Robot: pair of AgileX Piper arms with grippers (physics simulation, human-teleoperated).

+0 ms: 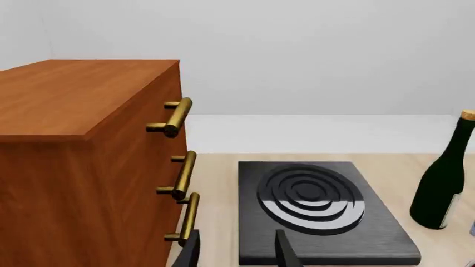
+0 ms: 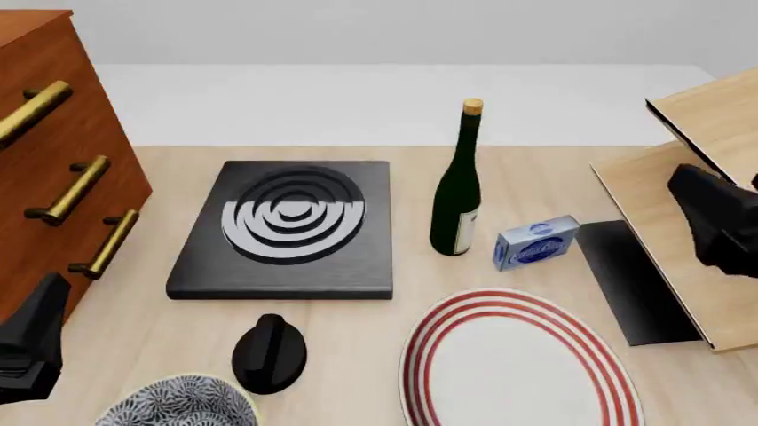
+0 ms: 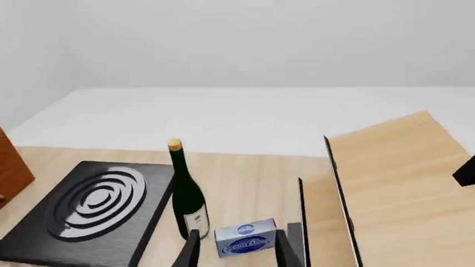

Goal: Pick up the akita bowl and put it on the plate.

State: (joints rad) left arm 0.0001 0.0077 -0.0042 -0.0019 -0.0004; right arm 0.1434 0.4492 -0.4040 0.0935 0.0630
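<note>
The round, deep akita bowl [image 2: 177, 404] with its dense blue-grey and white floral pattern sits at the near edge of the pale wooden worktop [image 2: 521, 177], just left of the black rounded knob-like object [image 2: 269, 353]. Only its upper part shows in the front view, and what shows of its inside holds nothing. The large flat white plate [image 2: 521, 364] with red concentric rings lies to the right of that black object, apart from the bowl, its surface bare.

Behind the plate stand a dark green glass bottle [image 2: 456, 191] with a cork and, just beside the bottle's right, a small blue and white box [image 2: 535, 243]. Left of the bottle lies the black square stove slab [image 2: 290, 229] with grey rings. A brown wooden cabinet [image 2: 48, 151] with brass handles stands left of the slab, and a light wooden shelf unit [image 2: 698, 177] stands right of the box.

The left tool [image 1: 236, 253] hangs above the worktop beside the cabinet, its fingers spread with nothing between them. The right tool [image 3: 241, 250] hangs near the shelf unit, likewise spread and holding nothing.
</note>
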